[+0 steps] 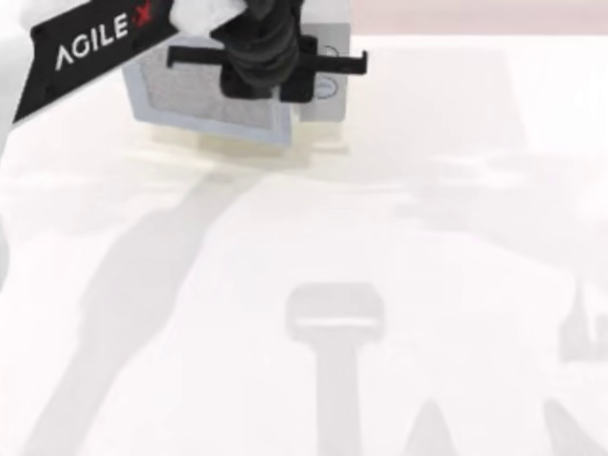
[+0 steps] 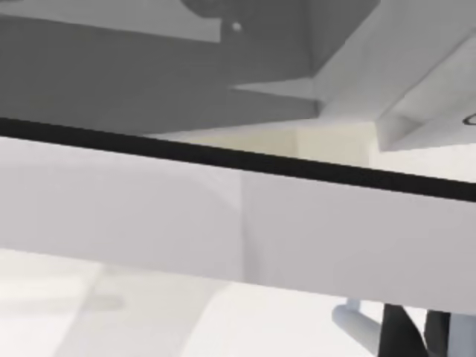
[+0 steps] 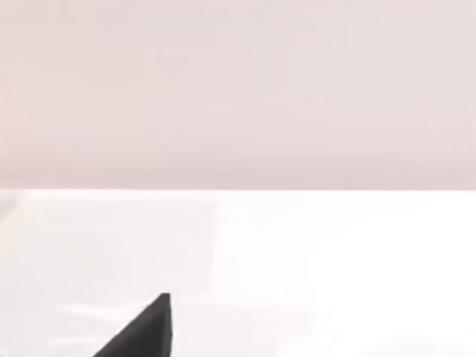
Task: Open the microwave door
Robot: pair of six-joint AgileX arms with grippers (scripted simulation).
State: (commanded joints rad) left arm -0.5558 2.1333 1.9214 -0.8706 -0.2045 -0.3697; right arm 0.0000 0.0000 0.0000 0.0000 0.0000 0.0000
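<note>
Grey microwave door ajar beneath left gripper

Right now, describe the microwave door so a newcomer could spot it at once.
At the table's far edge, left of centre in the top view, sits the microwave. The microwave door is its flat front panel below the left end effector, set apart by a speckled mesh window, unlike the knob strip beside it.

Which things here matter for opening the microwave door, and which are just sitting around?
Belongs to the job:
- microwave, at the table's far edge
- microwave door, mesh window facing the camera
- left gripper, over the microwave's front

Just there:
- table
- right gripper, only a dark tip showing in its wrist view
</note>
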